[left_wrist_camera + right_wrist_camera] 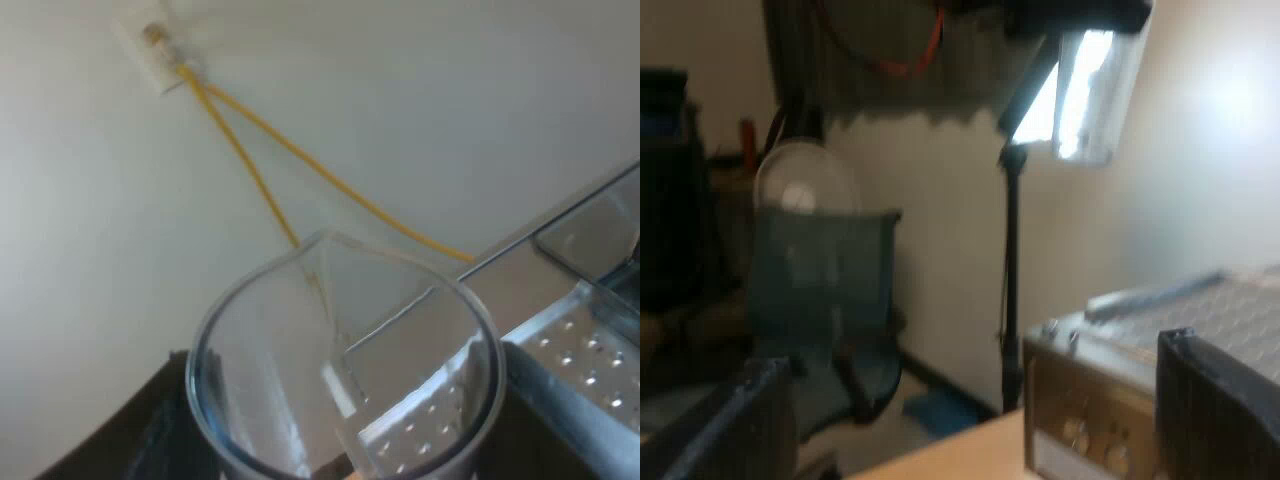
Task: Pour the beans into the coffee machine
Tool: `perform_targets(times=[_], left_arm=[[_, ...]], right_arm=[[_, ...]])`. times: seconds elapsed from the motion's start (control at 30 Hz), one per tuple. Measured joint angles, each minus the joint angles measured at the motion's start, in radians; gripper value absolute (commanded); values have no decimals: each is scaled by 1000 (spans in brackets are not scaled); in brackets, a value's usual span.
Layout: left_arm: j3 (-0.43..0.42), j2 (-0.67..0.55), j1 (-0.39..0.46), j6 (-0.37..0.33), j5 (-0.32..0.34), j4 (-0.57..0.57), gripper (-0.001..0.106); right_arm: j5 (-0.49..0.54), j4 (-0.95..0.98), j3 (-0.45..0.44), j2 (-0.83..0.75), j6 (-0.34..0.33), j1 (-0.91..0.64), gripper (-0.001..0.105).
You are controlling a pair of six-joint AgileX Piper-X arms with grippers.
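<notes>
White wall point(90, 260); measuring glass point(345, 370) inside left pincer point(345, 445).

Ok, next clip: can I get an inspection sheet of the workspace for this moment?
Surface: light wooden tabletop edge by the espresso machine.
Job's things: measuring glass, clear, no beans seen inside; espresso machine, perforated metal top.
Clutter: nothing seen.
Grippers: left gripper shut on the measuring glass; right gripper open, holding nothing.
Cables: yellow cable from a wall socket.
Surroundings: office chair, light on a stand, pale wall.
</notes>
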Motion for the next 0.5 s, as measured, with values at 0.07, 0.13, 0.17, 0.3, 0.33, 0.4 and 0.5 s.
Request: perform_targets(times=[0.07, 0.13, 0.17, 0.3, 0.33, 0.4, 0.5], left_arm=[[0, -24, 28, -13, 15, 34, 34], [21, -63, 53, -22, 33, 42, 34], [32, -71, 59, -22, 38, 42, 34], [126, -156, 90, -25, 71, 48, 34], [164, -185, 106, -25, 89, 35, 34], [245, -249, 137, -27, 112, 7, 34], [404, -363, 200, -51, 166, -39, 34]], right_arm=[[13, 29, 0, 0, -5, 22, 79], [29, 52, 0, 0, -4, 46, 79], [32, 54, 0, 0, -4, 52, 79], [37, 72, 0, 0, -4, 78, 79], [39, 72, 0, 0, -4, 82, 79], [39, 76, 0, 0, -4, 89, 79], [39, 115, 0, 0, 0, 89, 79]])
